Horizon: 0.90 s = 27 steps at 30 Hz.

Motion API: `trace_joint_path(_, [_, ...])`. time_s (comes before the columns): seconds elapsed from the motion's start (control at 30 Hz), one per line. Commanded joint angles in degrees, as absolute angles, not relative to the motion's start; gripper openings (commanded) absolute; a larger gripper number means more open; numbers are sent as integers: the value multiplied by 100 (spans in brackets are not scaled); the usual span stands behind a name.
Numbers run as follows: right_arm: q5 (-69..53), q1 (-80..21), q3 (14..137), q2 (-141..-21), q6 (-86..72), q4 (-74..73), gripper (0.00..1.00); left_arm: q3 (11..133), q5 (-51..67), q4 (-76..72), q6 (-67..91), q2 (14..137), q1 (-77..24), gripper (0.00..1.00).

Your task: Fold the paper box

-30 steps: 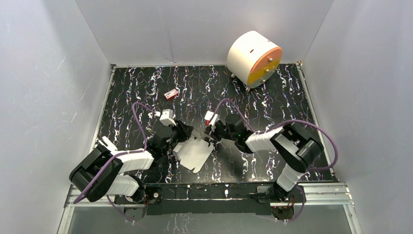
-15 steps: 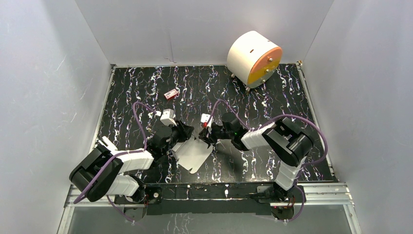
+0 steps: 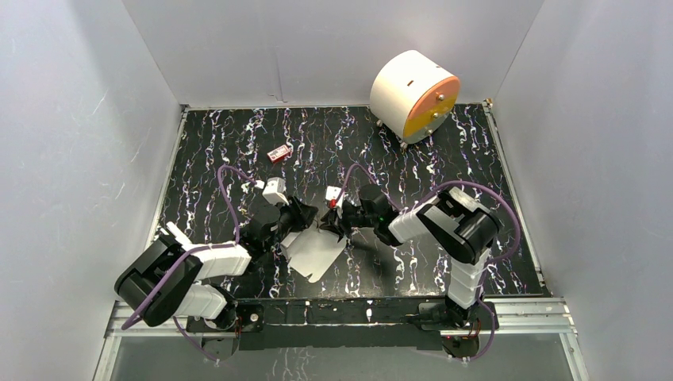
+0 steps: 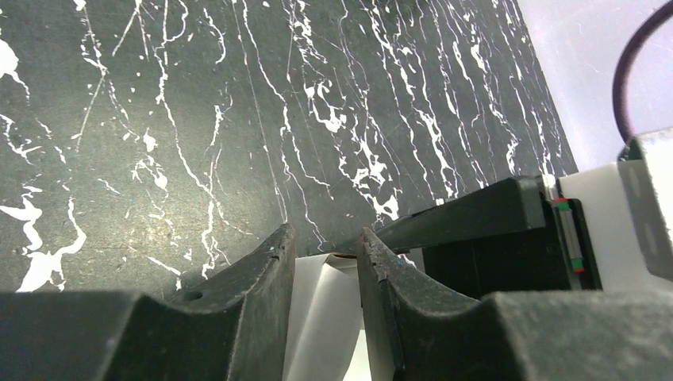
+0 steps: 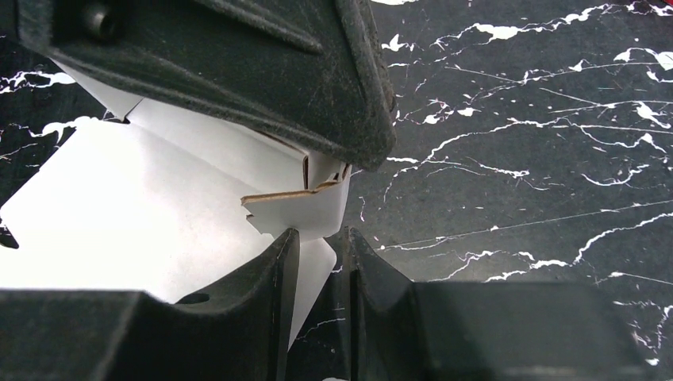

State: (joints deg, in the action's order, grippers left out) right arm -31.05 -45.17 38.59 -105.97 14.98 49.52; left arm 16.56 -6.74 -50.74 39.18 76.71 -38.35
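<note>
black white-veined worktop (image 3: 444,151) carries the flat white die-cut cardboard paper box (image 3: 313,252), stretching nearward from both hands; left hand (image 3: 304,216) and right hand (image 3: 328,225) straddle its far edge, whether clamped cannot be told.

The box (image 3: 315,252) is a white die-cut sheet of thin cardboard with tabs, mostly unfolded. It lies flat close to the near edge of the surface (image 3: 444,159), about midway between the left and right edges. At its far edge a small flap (image 5: 305,208) is bent up, showing a raw brown edge.
</note>
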Motion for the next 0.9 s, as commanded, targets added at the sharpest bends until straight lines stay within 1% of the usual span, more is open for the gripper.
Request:
trace_joint_path(0.0, [-3340, -4647, 4195, -10762, 1384, 5606, 35, 1595, -225, -4820, 3795, 7812, -3847, 32])
trace_joint_path(0.53, [-3128, -4697, 4246, -10875, 1387, 6446, 36, 1643, 0, -4988, 4038, 7915, -3827, 32])
trace_joint_path(0.6, [-3112, -4697, 4295, -10916, 1384, 6503, 35, 1644, 187, -4985, 4086, 7910, -3790, 33])
trace_joint_path(0.73, [-3029, -4697, 4330, -11017, 1349, 6668, 32, 1652, 383, -4983, 4305, 7948, -3627, 34])
trace_joint_path(0.87, [-2789, -4695, 4239, -11052, 1224, 7025, 26, 1686, 676, -4982, 4535, 7991, -3455, 35])
